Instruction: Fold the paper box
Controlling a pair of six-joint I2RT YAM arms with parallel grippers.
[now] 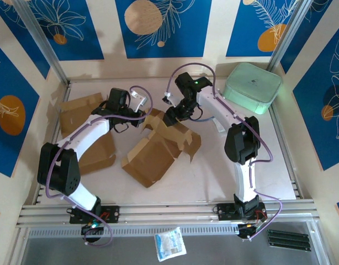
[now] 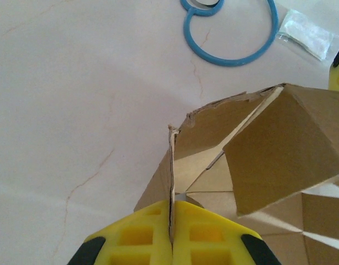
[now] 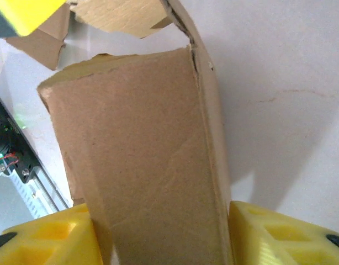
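Brown cardboard paper box (image 1: 158, 152) sits half-formed, mid white table (image 1: 208, 171). Risk: right squeeze buckles flap off its crease, or thin wall tears/slips from left pinch. Left gripper (image 2: 172, 223) fully closed on wall edge. Right gripper (image 3: 161, 237) approx half-open, pads closing on both sides of a wide flap.

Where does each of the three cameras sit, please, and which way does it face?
Top external: above and behind the bases, looking down at the white table and brown cardboard box; left arm and right arm show.
Left wrist: on the left arm, looking along shut yellow jaws pinching a box edge, blue cable loop beyond.
Right wrist: on the right arm, looking along yellow jaws at a box panel between them.
Shared: all three see the box.
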